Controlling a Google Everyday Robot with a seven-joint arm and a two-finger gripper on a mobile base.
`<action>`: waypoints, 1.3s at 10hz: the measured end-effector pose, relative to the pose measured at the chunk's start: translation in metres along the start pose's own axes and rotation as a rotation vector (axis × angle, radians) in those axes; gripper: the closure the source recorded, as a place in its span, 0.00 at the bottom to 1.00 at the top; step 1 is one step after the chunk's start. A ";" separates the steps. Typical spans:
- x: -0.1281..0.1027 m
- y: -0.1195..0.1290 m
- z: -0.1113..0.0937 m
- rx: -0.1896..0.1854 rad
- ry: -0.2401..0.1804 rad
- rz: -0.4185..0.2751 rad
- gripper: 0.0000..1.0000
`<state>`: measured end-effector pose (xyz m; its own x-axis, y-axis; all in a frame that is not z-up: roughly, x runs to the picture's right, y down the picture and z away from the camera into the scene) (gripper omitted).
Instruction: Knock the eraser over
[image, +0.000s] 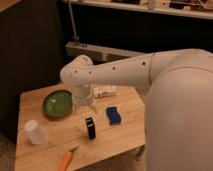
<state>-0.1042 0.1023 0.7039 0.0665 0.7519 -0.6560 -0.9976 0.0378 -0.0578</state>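
One eraser (90, 128) standing on end near middle of table (122, 139), long axis vertical, just left of blue block (114, 115). Claw (83, 104) hanging just beyond it, on far-left side; clenched or released, cannot tell.

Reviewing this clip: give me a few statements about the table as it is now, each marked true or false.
1. The eraser stands upright on the table. True.
2. The hand hangs over the carrot. False: it hangs beside the green bowl, behind the eraser.
3. The blue block lies in the green bowl. False: it lies on the table, right of the eraser in the picture.
4. The carrot lies at the table's front edge. True.
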 end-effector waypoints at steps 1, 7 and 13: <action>0.000 0.000 0.000 0.000 0.000 0.000 0.35; 0.000 0.000 -0.001 0.000 -0.001 0.000 0.35; -0.002 -0.037 -0.025 -0.205 -0.018 0.012 0.35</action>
<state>-0.0668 0.0829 0.6892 0.0524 0.7633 -0.6439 -0.9735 -0.1047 -0.2034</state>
